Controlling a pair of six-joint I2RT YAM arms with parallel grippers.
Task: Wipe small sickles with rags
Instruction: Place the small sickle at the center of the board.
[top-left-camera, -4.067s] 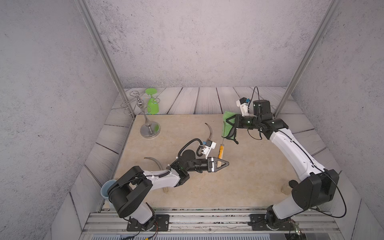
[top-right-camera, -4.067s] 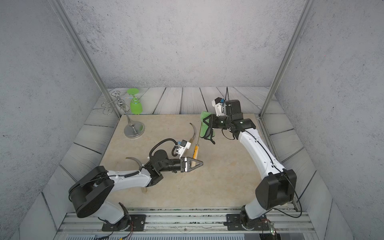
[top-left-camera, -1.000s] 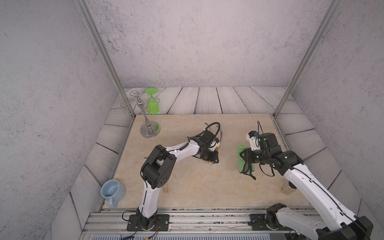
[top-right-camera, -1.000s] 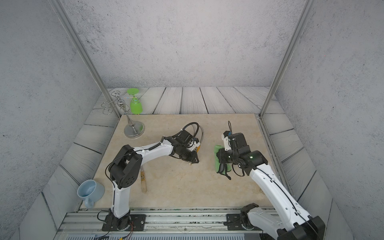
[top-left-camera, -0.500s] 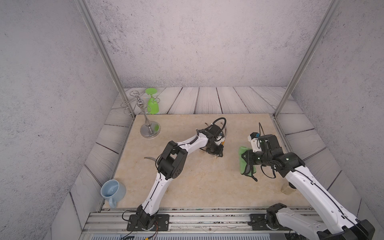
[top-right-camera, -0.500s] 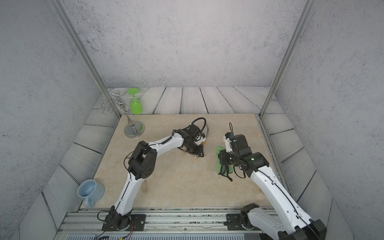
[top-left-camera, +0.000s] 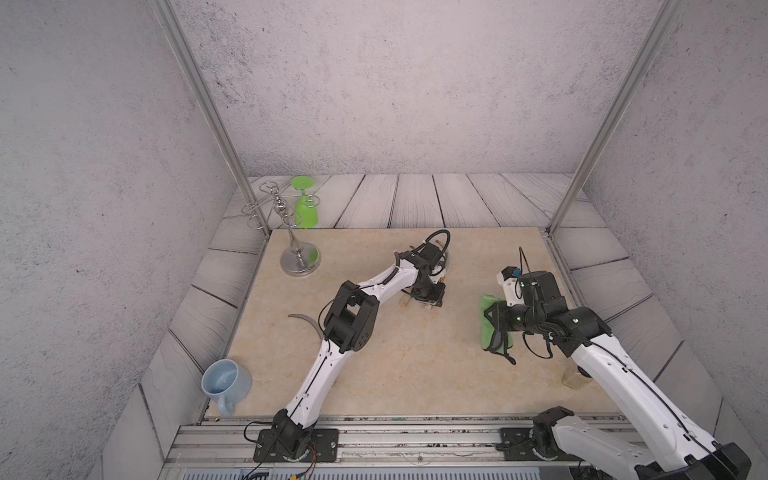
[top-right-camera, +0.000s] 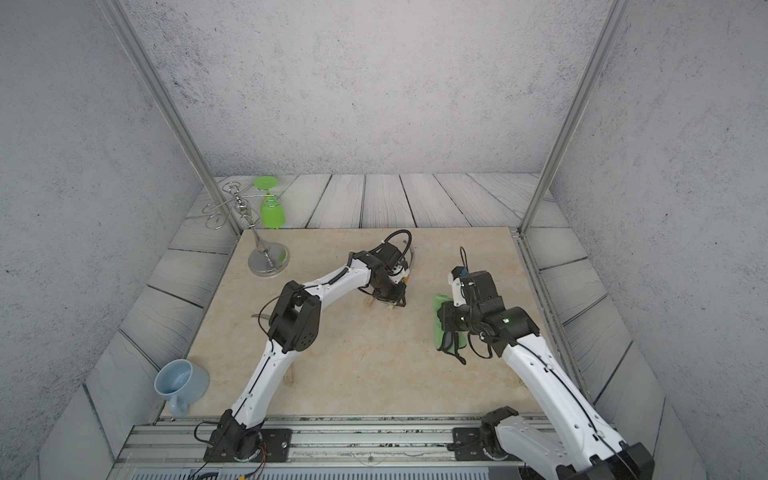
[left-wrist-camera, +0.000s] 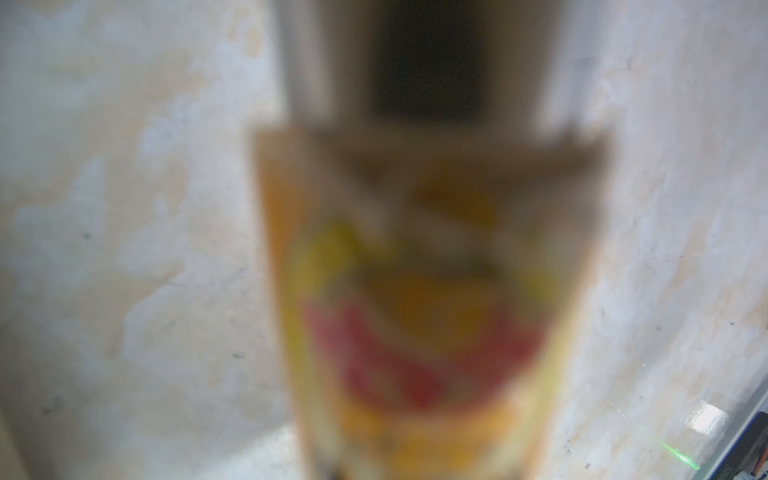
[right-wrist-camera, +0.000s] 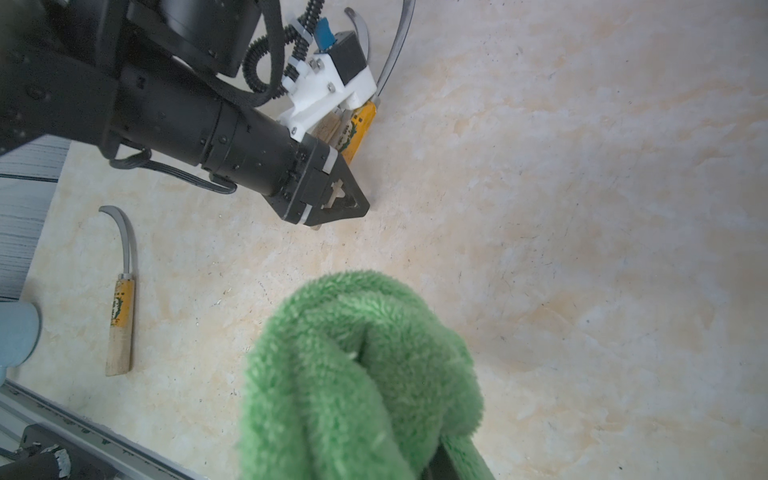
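Both top views: L gripper (top-left-camera: 430, 297) is tip-down mid mat (top-left-camera: 415, 374), jaws partly closed, sat on sickles mostly hidden under it. A pale handle end (top-left-camera: 404, 301) pokes out beside it; can't tell if anything's pinched. R gripper (top-left-camera: 496, 328) is well apart to the right, clamped on the rag (top-left-camera: 483, 309), which hangs edge-on well above the mat. Lone sickle (top-left-camera: 302, 319) lies partly under the L arm (top-left-camera: 353, 316), blade out one side, handle the other. Mug (top-left-camera: 226, 382) near-left, stand (top-left-camera: 299, 259) and green glass (top-left-camera: 305, 210) far-left. L wrist: heavy blur, only the labelled sickle (left-wrist-camera: 415, 316) handle close up over the mat. R wrist: rag (right-wrist-camera: 357, 374) bunched right in front. L gripper's (right-wrist-camera: 349, 203) fingertips are a little apart, w/ labelled sickle (right-wrist-camera: 359, 129) and plain sickle (right-wrist-camera: 326, 129) side by side under it, blades curving away. Lone sickle (right-wrist-camera: 120, 316) flat, well apart.
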